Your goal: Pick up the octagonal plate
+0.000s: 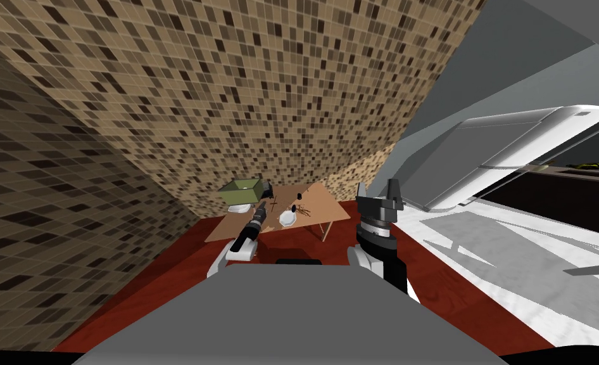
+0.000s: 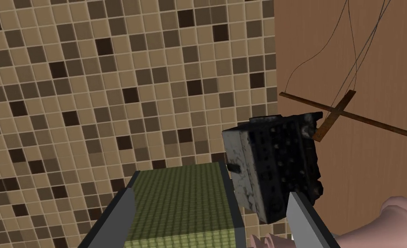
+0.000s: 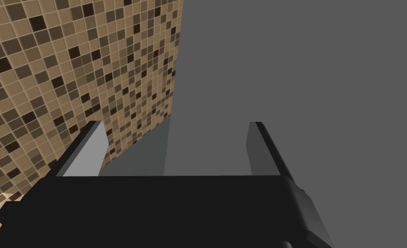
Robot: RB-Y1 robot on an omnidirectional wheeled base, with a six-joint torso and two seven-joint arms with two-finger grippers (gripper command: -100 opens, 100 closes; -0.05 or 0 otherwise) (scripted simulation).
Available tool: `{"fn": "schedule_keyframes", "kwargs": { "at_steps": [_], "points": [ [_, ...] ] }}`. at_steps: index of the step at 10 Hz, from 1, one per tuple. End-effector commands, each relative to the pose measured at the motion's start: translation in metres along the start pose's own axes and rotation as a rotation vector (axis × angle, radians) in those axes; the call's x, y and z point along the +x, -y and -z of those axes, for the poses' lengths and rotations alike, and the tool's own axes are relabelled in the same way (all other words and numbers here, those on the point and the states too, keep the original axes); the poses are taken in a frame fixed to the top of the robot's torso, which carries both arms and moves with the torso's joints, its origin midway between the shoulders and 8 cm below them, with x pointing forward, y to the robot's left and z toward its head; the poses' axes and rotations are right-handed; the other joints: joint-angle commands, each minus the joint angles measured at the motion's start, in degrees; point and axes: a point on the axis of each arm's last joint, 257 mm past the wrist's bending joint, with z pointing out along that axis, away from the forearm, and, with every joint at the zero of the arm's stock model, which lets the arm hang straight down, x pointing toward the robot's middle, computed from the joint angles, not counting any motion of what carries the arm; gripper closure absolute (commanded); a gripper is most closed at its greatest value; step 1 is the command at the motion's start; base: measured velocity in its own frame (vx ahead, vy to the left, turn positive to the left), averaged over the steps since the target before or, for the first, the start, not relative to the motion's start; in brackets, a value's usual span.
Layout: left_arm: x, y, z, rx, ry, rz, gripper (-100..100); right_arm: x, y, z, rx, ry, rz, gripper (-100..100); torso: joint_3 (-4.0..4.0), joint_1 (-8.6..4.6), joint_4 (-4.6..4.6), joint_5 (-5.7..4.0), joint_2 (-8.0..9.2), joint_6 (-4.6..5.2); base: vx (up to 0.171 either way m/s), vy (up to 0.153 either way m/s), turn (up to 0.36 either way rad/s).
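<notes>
The left hand point(image 2: 211, 196) reaches out over the desk point(image 2: 370, 181) with its two fingers wide apart and nothing between them. Just beyond its fingertips lies a green box point(image 2: 181, 202). Off one finger stands a black and white box point(image 2: 275, 168), and past that a wooden cross point(image 2: 344, 113) trails thin strings. A pink thing point(image 2: 392, 219) sits close beside that same finger; I cannot tell what it is. The plate point(image 1: 287, 218) looks to be the white, flat-sided piece back from the hand, beside the forearm, lying flat on the desk and not yet touched. I judge it stiff, light, smooth and liable to chip, and too shallow to take across its width. The rim is the place to hold it, with one finger slid under the edge and one on top, closing gently. The right hand point(image 3: 177, 125) is held up well apart from the desk, fingers wide and empty. Counted: one plate, one green box, one black and white box, one wooden cross, one pink thing, one desk, two hands.
</notes>
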Motion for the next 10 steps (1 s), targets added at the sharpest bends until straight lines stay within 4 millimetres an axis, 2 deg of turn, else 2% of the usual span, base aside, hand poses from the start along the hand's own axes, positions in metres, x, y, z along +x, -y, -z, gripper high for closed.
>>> {"fn": "schedule_keyframes", "kwargs": {
  "at_steps": [1,4,5,8,9,10],
  "points": [
    [0.002,-0.028,-0.002,-0.074,0.000,0.017,-100,0.000,0.000,0.000,0.000,0.000,0.000,0,0.00,0.00,0.00,0.00,0.00,0.00,0.031,-0.026,-0.015],
    [0.009,-0.078,-0.007,-0.214,-0.002,0.056,-100,0.000,0.000,0.000,0.000,0.000,0.000,0,-0.04,-0.09,-0.02,-0.02,-0.06,-0.01,0.042,-0.049,-0.013],
    [0.009,-0.079,-0.007,-0.216,-0.001,0.056,-100,0.000,0.000,0.000,0.000,0.000,0.000,0,-0.03,-0.11,-0.01,-0.02,-0.04,-0.01,0.018,-0.032,0.000],
    [0.021,-0.127,-0.005,-0.353,-0.005,0.099,-100,0.000,0.000,0.000,0.000,0.000,0.000,0,0.00,-0.02,0.00,0.00,0.01,0.00,0.024,-0.032,-0.015],
    [0.021,-0.129,-0.005,-0.360,-0.004,0.099,-100,0.000,0.000,0.000,0.000,0.000,0.000,0,0.00,-0.06,0.00,-0.02,0.00,-0.01,0.026,-0.030,0.001],
    [0.025,-0.145,-0.003,-0.408,-0.006,0.113,-100,0.000,0.000,0.000,0.000,0.000,0.000,0,0.01,-0.03,0.00,-0.01,0.01,-0.01,0.025,-0.022,-0.008]
  ]
}}
